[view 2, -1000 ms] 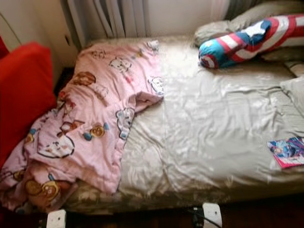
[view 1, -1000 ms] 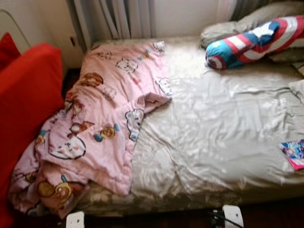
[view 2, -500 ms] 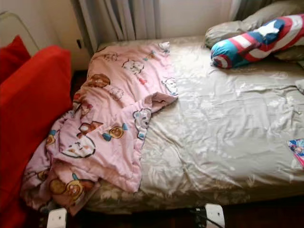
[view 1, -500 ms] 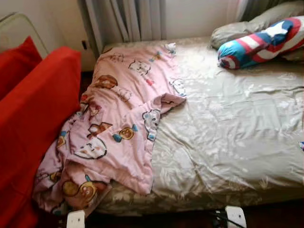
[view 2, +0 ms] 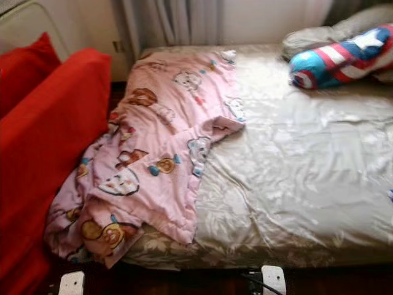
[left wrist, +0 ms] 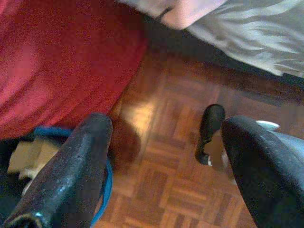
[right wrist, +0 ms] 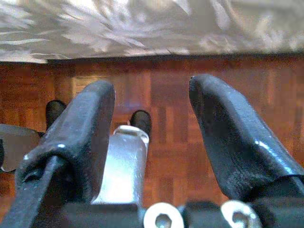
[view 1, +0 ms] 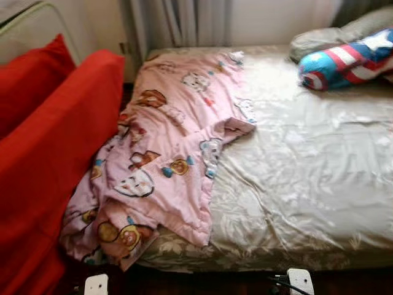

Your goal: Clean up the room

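A crumpled pink cartoon-print blanket (view 1: 169, 153) lies over the left part of the bed (view 1: 307, 184) and hangs off its near left corner. A red, white and blue shield-print bolster (view 1: 347, 58) rests at the far right of the bed against a grey pillow (view 1: 331, 37). My left gripper (left wrist: 164, 156) hangs open over the parquet floor (left wrist: 161, 175) beside red fabric. My right gripper (right wrist: 152, 137) hangs open above the floor just before the bed's edge, nothing between its fingers.
A red sofa or cushion stack (view 1: 49, 153) stands close against the bed's left side. Curtains (view 1: 184, 21) hang behind the bed. The white tops of my two grippers are above the dark floor right at the bed's near edge. A blue ring-shaped thing (left wrist: 102, 180) lies under the left gripper.
The camera has turned left: bed and blanket shifted right in view, more of the red sofa shows, and the colourful booklet at the right edge has slipped out of frame.
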### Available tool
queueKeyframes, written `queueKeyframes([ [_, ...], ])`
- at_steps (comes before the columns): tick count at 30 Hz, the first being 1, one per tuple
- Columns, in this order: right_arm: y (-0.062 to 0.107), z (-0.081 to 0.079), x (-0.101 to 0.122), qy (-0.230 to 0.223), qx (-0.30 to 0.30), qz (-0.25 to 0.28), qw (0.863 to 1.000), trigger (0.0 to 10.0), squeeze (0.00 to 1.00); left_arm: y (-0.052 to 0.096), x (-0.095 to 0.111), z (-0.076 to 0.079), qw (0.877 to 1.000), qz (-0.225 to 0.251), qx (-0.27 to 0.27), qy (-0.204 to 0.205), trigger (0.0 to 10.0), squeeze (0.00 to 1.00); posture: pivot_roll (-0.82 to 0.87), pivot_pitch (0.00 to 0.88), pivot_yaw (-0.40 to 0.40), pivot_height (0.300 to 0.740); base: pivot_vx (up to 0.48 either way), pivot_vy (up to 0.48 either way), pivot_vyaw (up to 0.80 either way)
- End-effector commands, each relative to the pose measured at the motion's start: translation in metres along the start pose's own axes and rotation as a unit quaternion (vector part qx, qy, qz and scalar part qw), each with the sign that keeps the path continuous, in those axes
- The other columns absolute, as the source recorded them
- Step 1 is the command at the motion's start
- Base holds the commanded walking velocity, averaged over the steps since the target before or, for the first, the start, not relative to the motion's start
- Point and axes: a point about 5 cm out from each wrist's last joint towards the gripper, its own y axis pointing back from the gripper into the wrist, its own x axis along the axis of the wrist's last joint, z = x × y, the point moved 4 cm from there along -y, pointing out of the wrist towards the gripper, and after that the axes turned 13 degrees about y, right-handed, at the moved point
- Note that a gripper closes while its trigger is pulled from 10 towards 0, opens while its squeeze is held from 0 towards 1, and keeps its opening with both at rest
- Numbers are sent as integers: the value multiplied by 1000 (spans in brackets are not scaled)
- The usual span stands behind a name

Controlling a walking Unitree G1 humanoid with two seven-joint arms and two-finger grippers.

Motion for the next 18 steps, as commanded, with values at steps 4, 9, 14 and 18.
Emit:
queueKeyframes([
  [4, 1, -2, -5, -1, 0, -7, 1000, 10000, 0, 2, -6, -4, 1000, -9, 2, -5, 10000, 0, -48, 105, 30, 740, 0, 0, 800],
  [9, 1, -2, -6, 2, 1, -8, 1000, 10000, 0, 2, -6, -2, 1000, -10, -1, -6, 10000, 0, -51, 104, 31, 740, 0, 0, 604],
  [14, 1, -2, -5, 3, 1, -6, 1000, 10000, 0, 2, -7, -2, 1000, -11, 0, -5, 10000, 0, -50, 114, 32, 740, 0, 0, 551],
  [18, 1, -3, -5, 3, 2, -7, 1000, 10000, 0, 2, -9, -4, 1000, -13, 2, -4, 10000, 0, -49, 116, 33, 740, 0, 0, 570],
])
